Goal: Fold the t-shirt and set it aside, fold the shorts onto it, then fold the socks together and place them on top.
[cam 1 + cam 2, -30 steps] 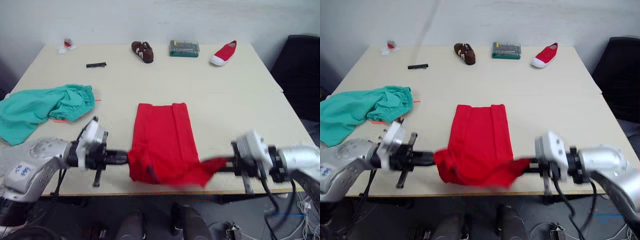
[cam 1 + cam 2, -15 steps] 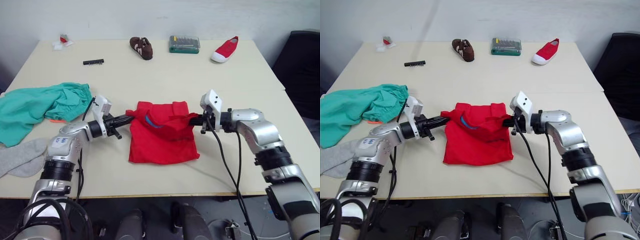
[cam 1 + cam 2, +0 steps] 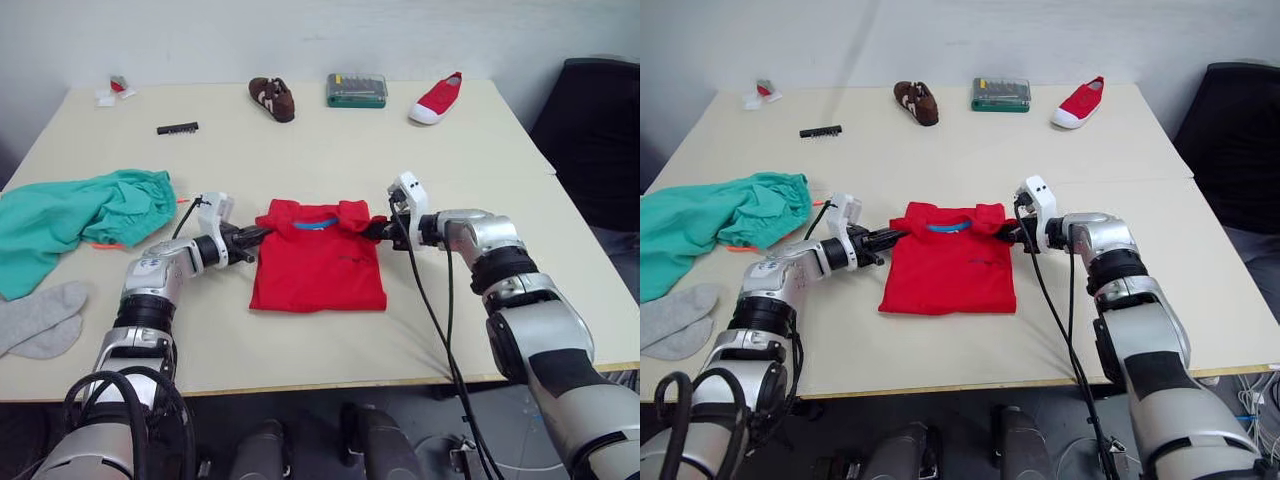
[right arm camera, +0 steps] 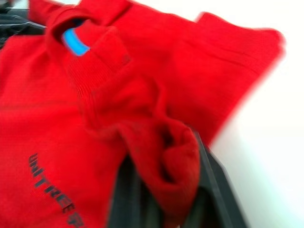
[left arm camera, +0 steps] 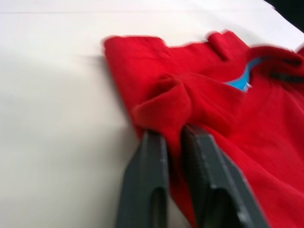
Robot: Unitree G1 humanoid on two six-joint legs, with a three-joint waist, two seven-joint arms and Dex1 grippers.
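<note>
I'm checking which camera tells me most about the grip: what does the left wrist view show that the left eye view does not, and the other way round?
Left wrist view: the left gripper seen close, its fingers shut on a bunched fold of the t-shirt.

Left eye view: the right gripper at the t-shirt's other far corner, the shorts, the socks, and the table.

Both: the red t-shirt with its blue label.

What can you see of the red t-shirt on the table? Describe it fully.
The t-shirt is bright red cloth, folded into a compact rectangle lying flat on the table, with a blue label inside the collar and dark lettering. The left gripper and right gripper each pinch a far corner by the collar.
</note>
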